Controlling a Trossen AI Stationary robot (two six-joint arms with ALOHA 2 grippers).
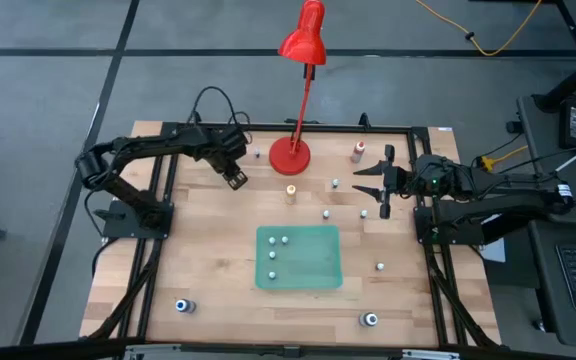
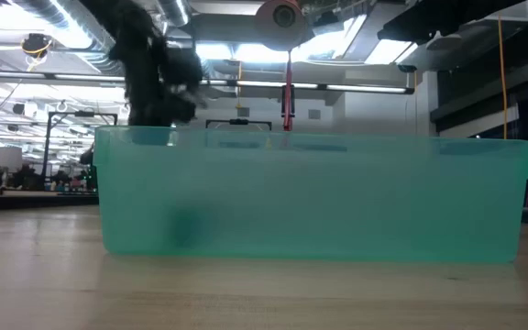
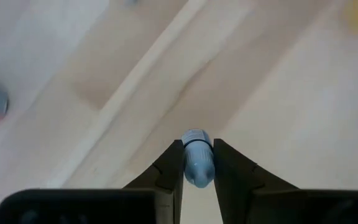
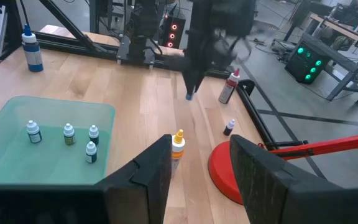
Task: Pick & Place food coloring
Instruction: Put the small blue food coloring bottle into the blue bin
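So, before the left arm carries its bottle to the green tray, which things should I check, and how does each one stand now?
1. Left gripper shut on the blue-capped bottle: ok.
2. Bottle sits centred between the fingers: ok.
3. Bottle lifted off the table: cannot tell.
4. Green tray has free room; four bottles stand at one side: ok.
5. Path past the orange-capped bottle and the red lamp base: ok, it seems.
6. Right gripper open and away from the tray: ok.

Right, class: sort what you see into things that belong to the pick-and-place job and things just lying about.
Job:
- blue bottle between the left gripper fingers
- four bottles in the green tray
- orange-capped bottle
- right gripper, open

Lying about:
- red desk lamp
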